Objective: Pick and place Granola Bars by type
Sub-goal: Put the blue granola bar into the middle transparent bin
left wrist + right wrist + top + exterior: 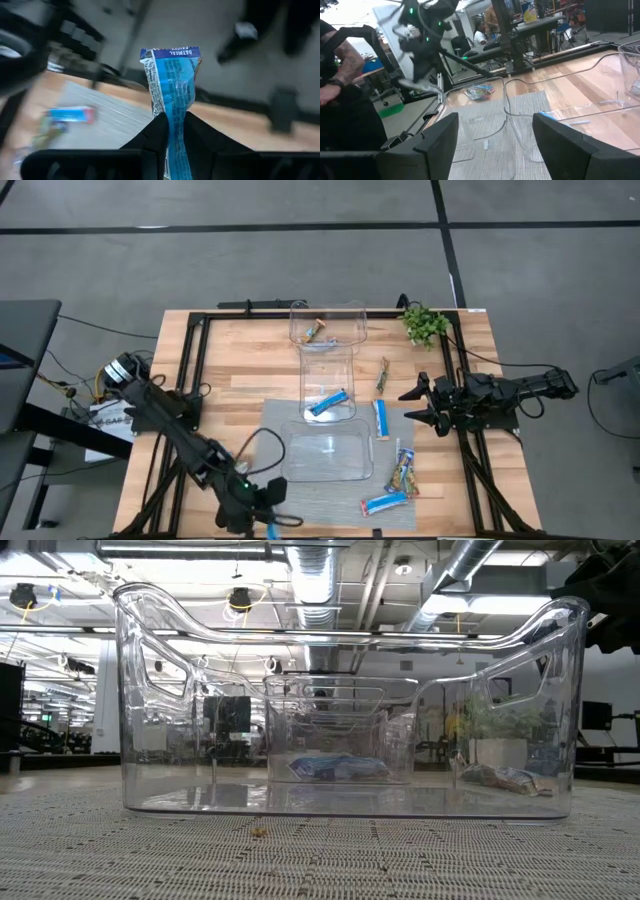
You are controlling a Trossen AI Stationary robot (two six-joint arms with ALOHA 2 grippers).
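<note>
A blue-and-white wrapped bar (pixel 172 95) is clamped between the dark fingers of the left gripper (pixel 172 137), at the table's near edge, about seven o'clock from the nearest clear bin (pixel 328 454). In the left wrist view the bar's long axis runs straight out from the fingers, its crimped end with white lettering farthest from them; its lower part is hidden between the fingers. In the high view only a sliver of blue (pixel 270 529) is seen at that gripper.

The right gripper (pixel 425 404) is held at the table's three o'clock side, its two flat dark fingers (pixel 437 145) spread apart with nothing between them.

Three bins of clear, glossy, rounded-cornered plastic are lined from the woven grey mat (pixel 260 490) toward twelve o'clock. The middle bin (pixel 327 375) holds one blue bar (pixel 327 403) lying diagonally; the far bin (pixel 328 323) holds a multicoloured bar (pixel 316 332) (its print cannot be read).

On the mat's right part lie a blue bar (pixel 380 419) pointing toward twelve o'clock, two multicoloured bars (pixel 403 472) side by side, and a blue bar (pixel 386 503) lying crosswise. A slim dark-green bar (pixel 382 376) rests on the wood.
</note>
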